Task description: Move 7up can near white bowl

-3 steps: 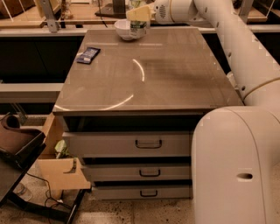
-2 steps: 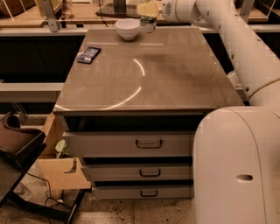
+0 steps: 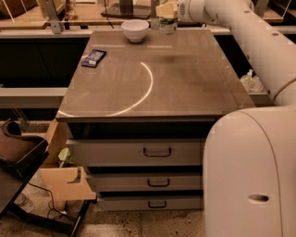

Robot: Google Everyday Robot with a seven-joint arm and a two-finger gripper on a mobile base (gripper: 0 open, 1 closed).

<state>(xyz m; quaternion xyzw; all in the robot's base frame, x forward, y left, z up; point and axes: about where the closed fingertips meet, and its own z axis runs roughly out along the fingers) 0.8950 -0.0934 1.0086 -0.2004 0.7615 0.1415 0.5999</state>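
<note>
1. Tabletop (image 3: 185,78): can (image 3: 168,27) hangs in the claw above its far edge, just right of the bowl (image 3: 135,30). A backward nudge drops it off.
2. Bowl: a leftward arm sweep could knock it.
3. Claw (image 3: 167,13) is at the can's top, gripping it; retracting while clamped takes the can along.

The robot's bulky white body (image 3: 249,176) fills the lower right corner of the view, and from it the single white arm (image 3: 270,60) rises along the right side, then bends to the left across the top. Its thick forearm narrows into a rounded wrist (image 3: 196,9) near the upper edge. The gripper (image 3: 166,10), with pale yellowish pads, sits at the arm's leftward-pointing tip, low over the far edge of the bench (image 3: 185,83), a little right of that edge's middle.
</note>
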